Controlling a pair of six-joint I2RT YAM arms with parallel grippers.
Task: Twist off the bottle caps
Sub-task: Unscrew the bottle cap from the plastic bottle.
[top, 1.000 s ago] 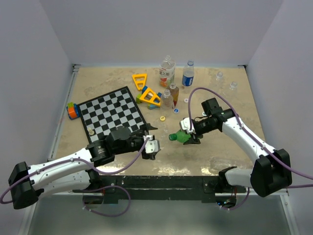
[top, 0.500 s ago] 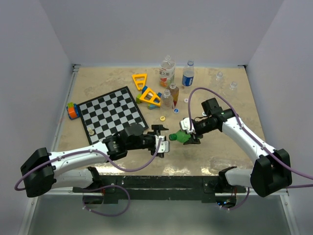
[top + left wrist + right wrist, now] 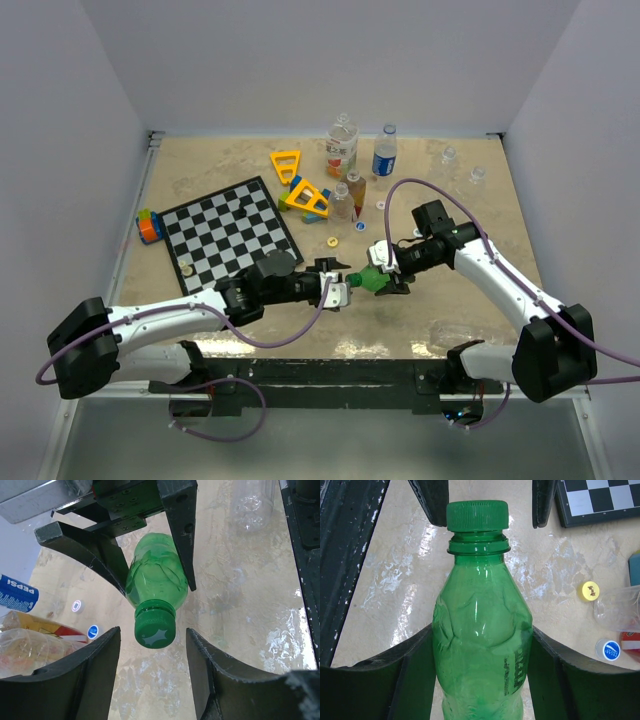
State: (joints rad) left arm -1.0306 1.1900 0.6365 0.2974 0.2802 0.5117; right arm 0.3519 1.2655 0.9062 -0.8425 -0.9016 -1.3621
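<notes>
A green bottle (image 3: 376, 280) hangs on its side above the table, with my right gripper (image 3: 388, 272) shut on its body (image 3: 482, 630). Its green cap (image 3: 353, 281) points left toward my left gripper (image 3: 343, 287). In the left wrist view the cap (image 3: 155, 628) sits between the left fingers (image 3: 100, 670), with a gap on each side, so that gripper is open. The right wrist view shows the cap (image 3: 477, 515) on the neck, flanked by the left fingertips (image 3: 432, 500).
A chessboard (image 3: 228, 235) lies at the left beside a coloured block (image 3: 149, 226). Yellow triangular toys (image 3: 300, 190) and several bottles (image 3: 342, 145) stand at the back. Loose caps, a yellow one (image 3: 332, 241) and a blue one (image 3: 361, 225), lie mid-table. Two clear bottles (image 3: 450, 156) stand back right.
My left arm swung right from the table's front up to the green cap, and its jaws narrowed around it. The right arm and bottle stayed still.
</notes>
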